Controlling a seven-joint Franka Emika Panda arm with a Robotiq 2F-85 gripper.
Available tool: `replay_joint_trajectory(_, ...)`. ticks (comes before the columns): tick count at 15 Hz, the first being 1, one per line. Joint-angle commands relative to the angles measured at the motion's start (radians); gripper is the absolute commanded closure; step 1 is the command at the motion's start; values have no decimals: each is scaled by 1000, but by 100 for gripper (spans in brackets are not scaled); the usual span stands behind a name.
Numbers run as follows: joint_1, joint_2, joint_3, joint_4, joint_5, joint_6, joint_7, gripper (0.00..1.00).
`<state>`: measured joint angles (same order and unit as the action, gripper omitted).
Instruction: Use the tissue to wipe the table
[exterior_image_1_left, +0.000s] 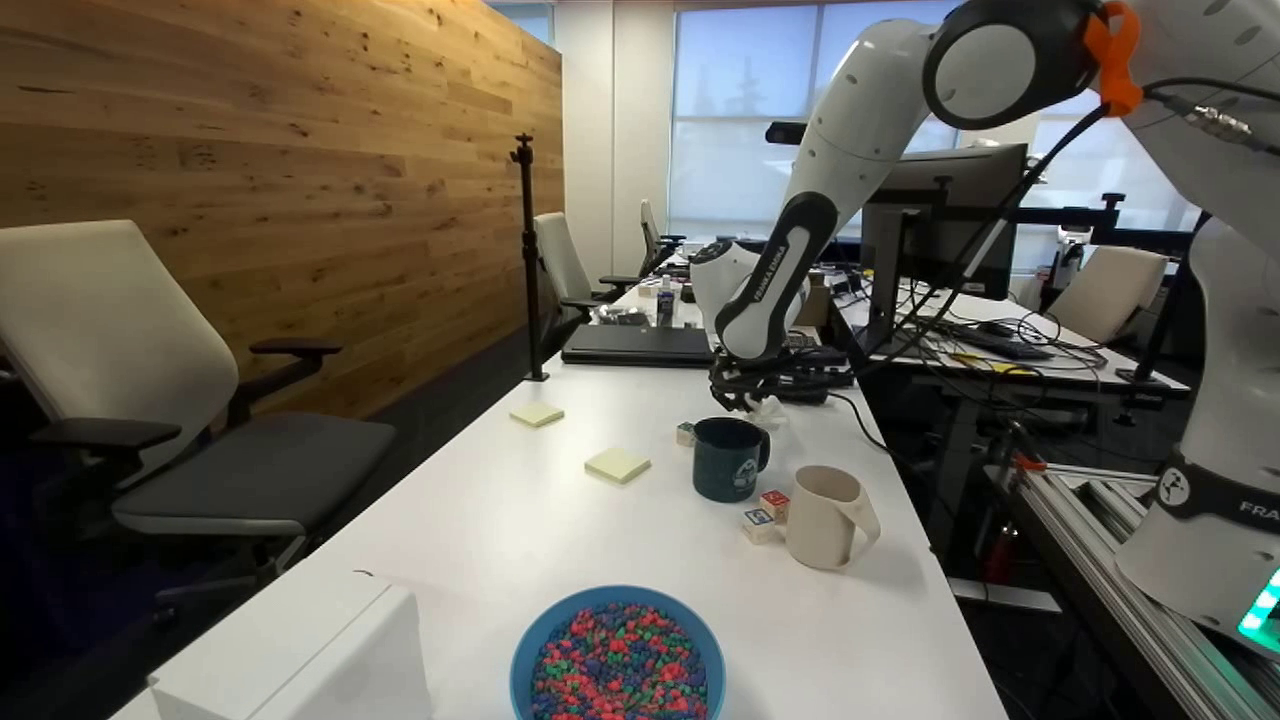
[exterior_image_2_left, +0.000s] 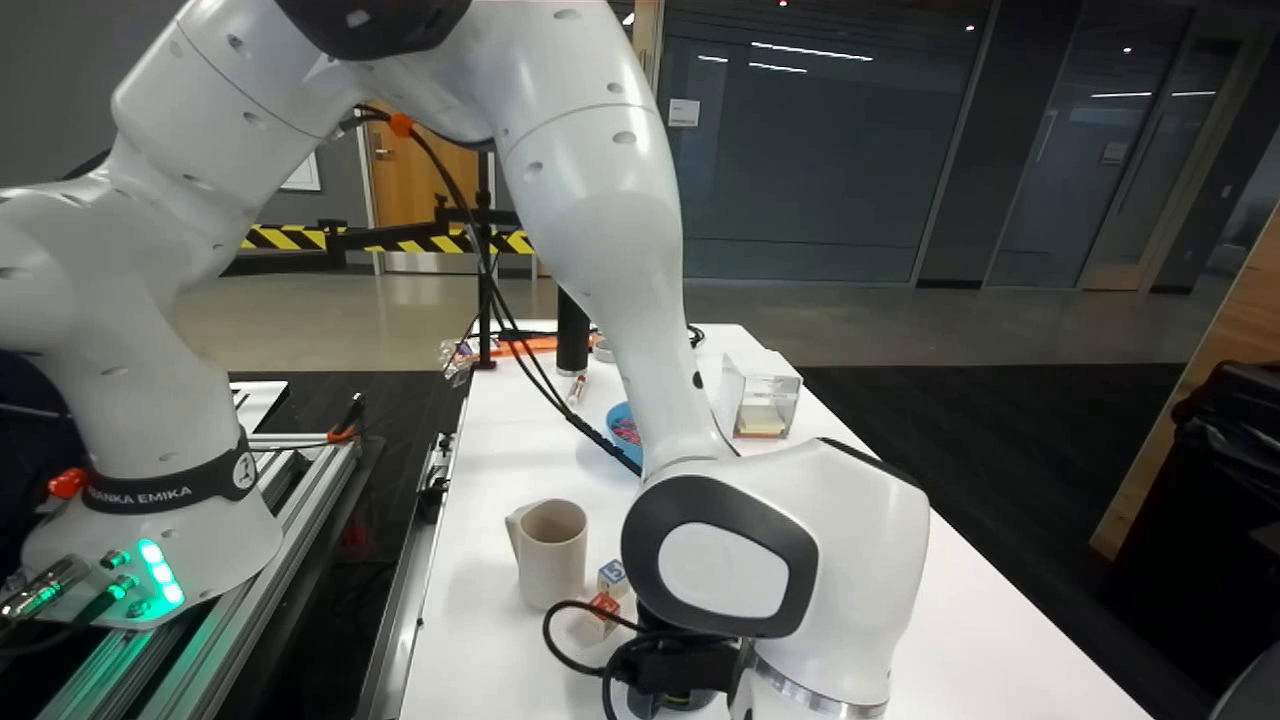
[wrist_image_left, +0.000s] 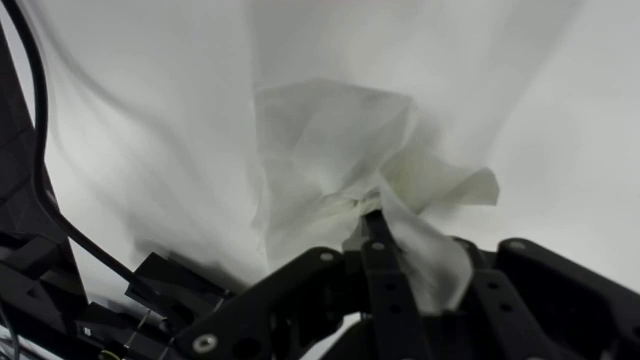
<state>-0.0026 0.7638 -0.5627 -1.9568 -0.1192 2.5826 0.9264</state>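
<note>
- One crumpled white paper tissue (wrist_image_left: 335, 155) is pinched by the black two-finger gripper (wrist_image_left: 369, 215); the paper bunches at the fingertips and fans out loosely beyond them.
- In an exterior view it shows as a small white tuft at the far right part of the long rectangular table with a smooth white top (exterior_image_1_left: 480, 560). Whether the paper presses on that top or only grazes it cannot be told.
- The step in hand looks to be the wipe itself. Done well, it calls for folds laid flat and light, even pressure, with paper rather than bare fingertips meeting the surface.
- The loose flaps will probably trail or fold under, so short overlapping strokes in a single direction should serve better than scrubbing; hard pushing may tear the sheet.
- Just beside, on the near side, stands a dark green mug with a pale emblem (exterior_image_1_left: 722, 470), a small wooden block with green markings (exterior_image_1_left: 685, 434) at its left. Strokes ought to stop short of both.
- A thin black cable (wrist_image_left: 41, 135) runs by the right edge; a wide sweep that way could snag it.
- Nearer stand a beige mug (exterior_image_1_left: 815, 520) and, at the near end, a round blue bowl (exterior_image_1_left: 522, 665); longer passes would have to steer around them.
</note>
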Motion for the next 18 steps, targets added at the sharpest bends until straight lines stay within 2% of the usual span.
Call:
replay_joint_trajectory(1,-30,-13,3,-29,-14,20,-21,98)
replay_joint_trajectory(13,-160,98,24,122,47,-9,-6,98)
replay_joint_trajectory(18,-183,112,43,169,57,-4,-2,98)
